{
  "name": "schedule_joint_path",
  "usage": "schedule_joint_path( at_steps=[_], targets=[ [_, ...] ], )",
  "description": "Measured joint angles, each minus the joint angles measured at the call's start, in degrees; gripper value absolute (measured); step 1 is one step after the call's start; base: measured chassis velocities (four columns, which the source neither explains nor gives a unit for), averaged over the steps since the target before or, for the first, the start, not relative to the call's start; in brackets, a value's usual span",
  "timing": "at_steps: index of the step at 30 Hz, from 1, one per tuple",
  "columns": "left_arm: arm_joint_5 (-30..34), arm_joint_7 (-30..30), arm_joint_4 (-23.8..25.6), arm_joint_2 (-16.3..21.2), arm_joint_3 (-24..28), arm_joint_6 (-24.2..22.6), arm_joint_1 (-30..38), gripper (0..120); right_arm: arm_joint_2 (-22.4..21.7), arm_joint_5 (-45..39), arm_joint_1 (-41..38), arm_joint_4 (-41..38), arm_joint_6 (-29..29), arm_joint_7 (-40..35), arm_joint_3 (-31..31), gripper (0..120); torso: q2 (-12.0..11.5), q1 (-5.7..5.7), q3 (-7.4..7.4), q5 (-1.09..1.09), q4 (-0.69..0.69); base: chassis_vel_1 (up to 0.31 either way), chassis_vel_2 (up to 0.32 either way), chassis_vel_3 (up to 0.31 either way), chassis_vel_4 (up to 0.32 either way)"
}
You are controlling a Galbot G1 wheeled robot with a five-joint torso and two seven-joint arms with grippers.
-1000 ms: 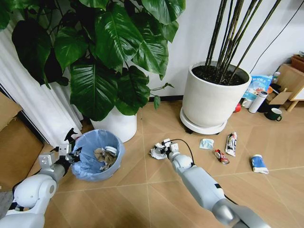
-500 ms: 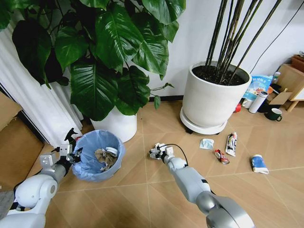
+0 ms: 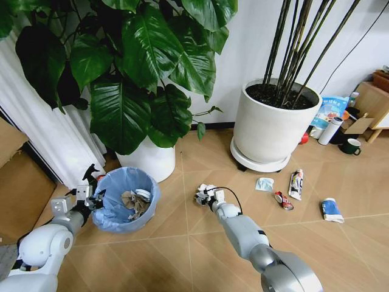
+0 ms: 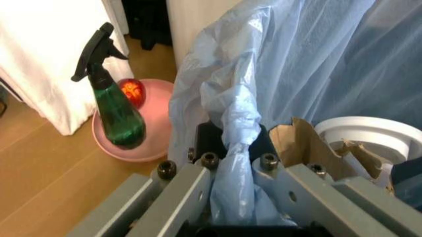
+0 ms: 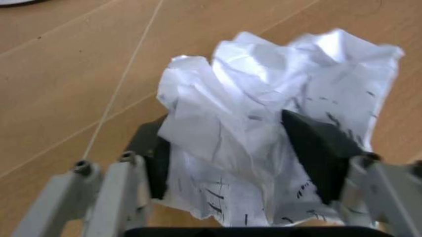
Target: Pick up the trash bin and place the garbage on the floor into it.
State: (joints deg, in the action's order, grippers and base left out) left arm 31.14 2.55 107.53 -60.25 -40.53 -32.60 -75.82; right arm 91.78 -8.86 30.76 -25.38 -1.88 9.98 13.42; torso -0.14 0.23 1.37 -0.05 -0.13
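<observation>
Head view: right end effector (image 3: 202, 196) closing around crumpled paper (image 3: 200, 193).

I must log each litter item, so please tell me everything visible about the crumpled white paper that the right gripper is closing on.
The crumpled white paper is a wrinkled ball of thin sheet with small dark printed marks. It sits between the two dark pads of the right gripper, which is closing on it, just above the floor, to the right of the trash bin.
</observation>
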Motion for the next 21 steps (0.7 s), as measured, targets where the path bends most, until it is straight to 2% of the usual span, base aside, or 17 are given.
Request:
schedule_joint_path(
  at_steps=[2,4,6,8,9,12,13,14,21],
  targets=[
    [0.04,0.00,0.07,0.02,0.03,0.00,-0.02,0,-0.13,0.00,0.23,-0.28,-0.06,0.00,0.04,43,0.00,0.00,0.00,0.00,0.00,0.000,0.000,0.000,0.000],
    [0.04,0.01,0.08,0.03,0.03,0.00,-0.03,0,-0.14,0.00,0.27,-0.33,-0.07,-0.01,0.05,41,0.00,0.00,0.00,0.00,0.00,0.000,0.000,0.000,0.000],
    [0.09,0.03,0.10,0.06,-0.05,0.00,-0.11,0,-0.23,0.00,0.63,-0.66,-0.11,-0.09,0.03,28,0.00,0.00,0.00,0.00,0.00,0.000,0.000,0.000,0.000],
    [0.10,0.04,0.11,0.07,-0.09,0.00,-0.11,0,-0.23,0.00,0.71,-0.70,-0.11,-0.12,0.02,26,0.00,0.00,0.00,0.00,0.00,0.000,0.000,0.000,0.000],
    [0.15,0.05,0.12,0.11,-0.21,-0.01,-0.11,0,-0.21,0.02,0.87,-0.78,-0.11,-0.17,-0.01,18,0.00,0.00,0.00,0.00,0.00,0.000,0.000,0.000,0.000],
    [0.22,0.07,0.15,0.15,-0.36,-0.04,-0.11,0,-0.17,0.08,1.00,-0.87,-0.13,-0.29,-0.05,7,0.00,0.00,0.00,0.00,0.00,0.000,0.000,0.000,0.000],
    [0.22,0.07,0.15,0.15,-0.36,-0.04,-0.11,0,-0.17,0.08,1.00,-0.87,-0.13,-0.29,-0.05,7,0.00,0.00,0.00,0.00,0.00,0.000,0.000,0.000,0.000],
    [0.23,0.08,0.16,0.15,-0.40,-0.06,-0.11,0,-0.15,0.15,1.04,-0.92,-0.13,-0.50,-0.06,0,0.00,0.00,0.00,0.00,0.00,0.000,0.000,0.000,0.000],
    [0.21,0.09,0.16,-0.08,-0.57,-0.06,-0.61,0,-0.60,0.47,1.88,-2.89,0.01,-1.93,-0.37,0,0.00,0.00,0.00,0.01,0.00,0.000,0.000,0.000,0.000]
  ],
)
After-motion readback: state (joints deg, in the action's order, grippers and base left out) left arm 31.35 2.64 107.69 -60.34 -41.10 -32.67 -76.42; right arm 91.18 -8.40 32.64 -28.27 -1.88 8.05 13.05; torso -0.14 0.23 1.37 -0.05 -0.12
